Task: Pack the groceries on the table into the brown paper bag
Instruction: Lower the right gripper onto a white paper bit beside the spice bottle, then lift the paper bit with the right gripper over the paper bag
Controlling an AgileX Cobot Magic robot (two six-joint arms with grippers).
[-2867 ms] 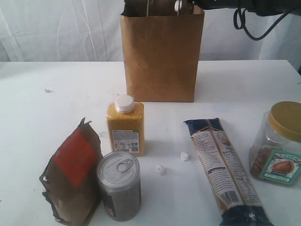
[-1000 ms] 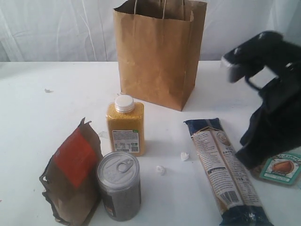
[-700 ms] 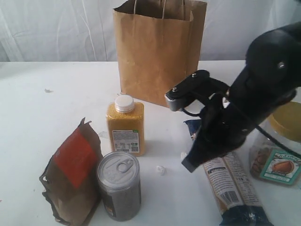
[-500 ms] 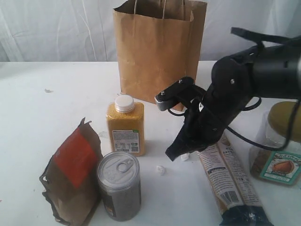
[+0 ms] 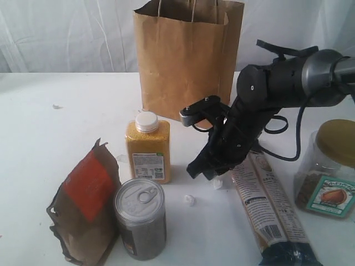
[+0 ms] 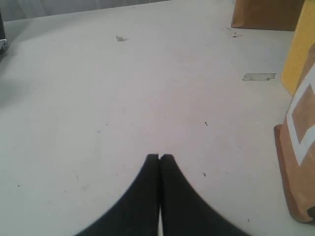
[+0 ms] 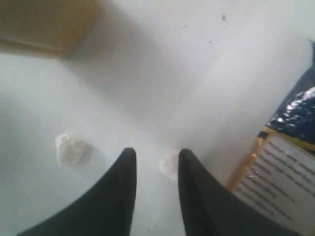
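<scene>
The brown paper bag stands upright at the back of the table. In front are the yellow-grain bottle, silver can, orange-labelled pouch, pasta packet and gold-lidded jar. No small white carton is in view. My right gripper hangs low between bottle and pasta packet, open and empty; a small white lump lies by one fingertip, the packet beside it. My left gripper is shut and empty over bare table, out of the exterior view.
Two small white lumps lie on the table between bottle and pasta packet. The right arm's black cable loops above the packet. In the left wrist view the pouch, bottle and bag stand to one side.
My right arm has come away from the bag top, swung in from the right and dropped leftward to just above the table beside the pasta packet. The bag has shifted slightly.
</scene>
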